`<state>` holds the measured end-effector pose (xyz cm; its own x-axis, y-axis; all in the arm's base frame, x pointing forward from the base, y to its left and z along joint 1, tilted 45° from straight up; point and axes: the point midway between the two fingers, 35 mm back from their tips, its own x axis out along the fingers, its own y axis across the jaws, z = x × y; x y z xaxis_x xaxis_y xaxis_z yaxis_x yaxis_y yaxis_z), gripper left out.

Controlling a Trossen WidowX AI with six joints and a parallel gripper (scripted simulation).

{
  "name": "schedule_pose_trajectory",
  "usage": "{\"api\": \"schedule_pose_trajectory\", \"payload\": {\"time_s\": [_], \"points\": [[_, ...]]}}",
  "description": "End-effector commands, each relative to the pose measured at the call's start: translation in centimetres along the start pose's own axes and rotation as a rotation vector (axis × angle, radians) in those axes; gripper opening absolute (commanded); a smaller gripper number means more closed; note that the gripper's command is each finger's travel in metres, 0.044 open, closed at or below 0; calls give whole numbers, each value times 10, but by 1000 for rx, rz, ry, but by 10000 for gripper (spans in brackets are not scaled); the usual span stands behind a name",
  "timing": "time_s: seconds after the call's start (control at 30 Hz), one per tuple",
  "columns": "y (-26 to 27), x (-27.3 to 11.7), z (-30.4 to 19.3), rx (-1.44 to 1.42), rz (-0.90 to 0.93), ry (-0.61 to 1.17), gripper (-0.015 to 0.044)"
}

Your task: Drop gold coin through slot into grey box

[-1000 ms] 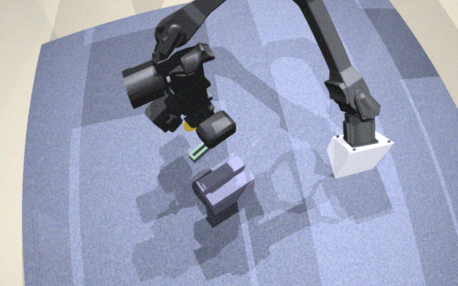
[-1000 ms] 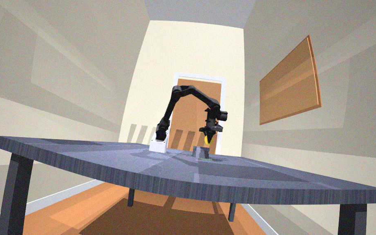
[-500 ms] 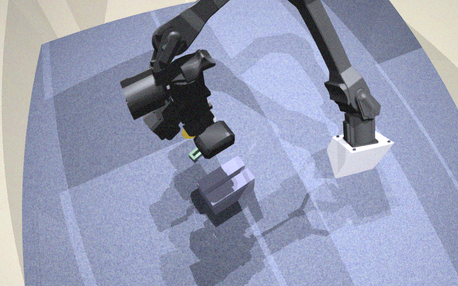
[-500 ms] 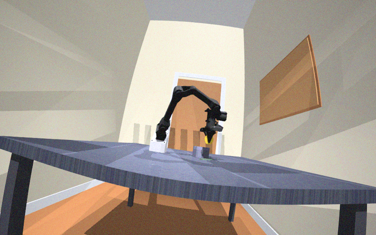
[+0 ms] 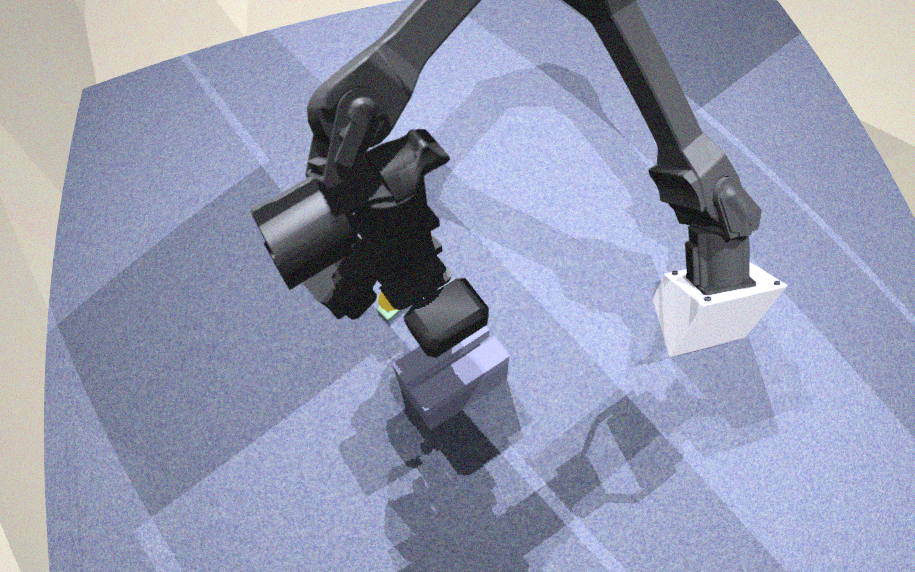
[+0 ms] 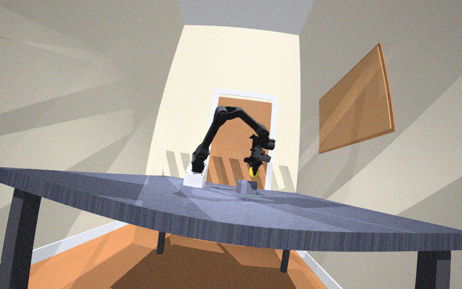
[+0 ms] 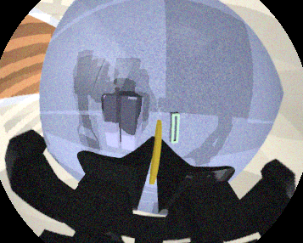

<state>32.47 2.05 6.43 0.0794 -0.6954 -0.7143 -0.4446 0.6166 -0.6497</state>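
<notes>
My gripper (image 6: 255, 169) (image 7: 157, 146) is shut on the gold coin (image 5: 385, 303) (image 6: 251, 173) (image 7: 158, 149), which hangs on edge below the fingertips, above the table. In the wrist view the coin is a thin upright strip, slightly tilted, between the box and the holder. The holder (image 5: 389, 314) (image 6: 252, 195) (image 7: 178, 128) is empty, a small green outlined rectangle to the right in the wrist view. The grey box (image 5: 487, 360) (image 6: 241, 187) (image 7: 111, 108) stands to the left there, its dark slot running roughly along the coin's direction. In the top view the gripper hides part of the coin and box lid.
The blue table (image 5: 233, 440) (image 6: 175, 211) bears the arm's white base (image 5: 720, 323) (image 6: 194, 180), well to the right of the box in the top view. Broad shadows of the arm fall over the table and partly over the box.
</notes>
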Motion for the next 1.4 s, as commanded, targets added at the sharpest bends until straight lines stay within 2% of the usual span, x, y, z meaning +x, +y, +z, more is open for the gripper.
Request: {"api": "schedule_pose_trajectory", "payload": {"time_s": [0.0, 0.7, 1.37], "points": [[11, 1, 0, -3, 3, 4, 0], [65, 2, -1, -2, -2, 8, 0], [67, 3, -1, -5, -3, 4, 0]]}}
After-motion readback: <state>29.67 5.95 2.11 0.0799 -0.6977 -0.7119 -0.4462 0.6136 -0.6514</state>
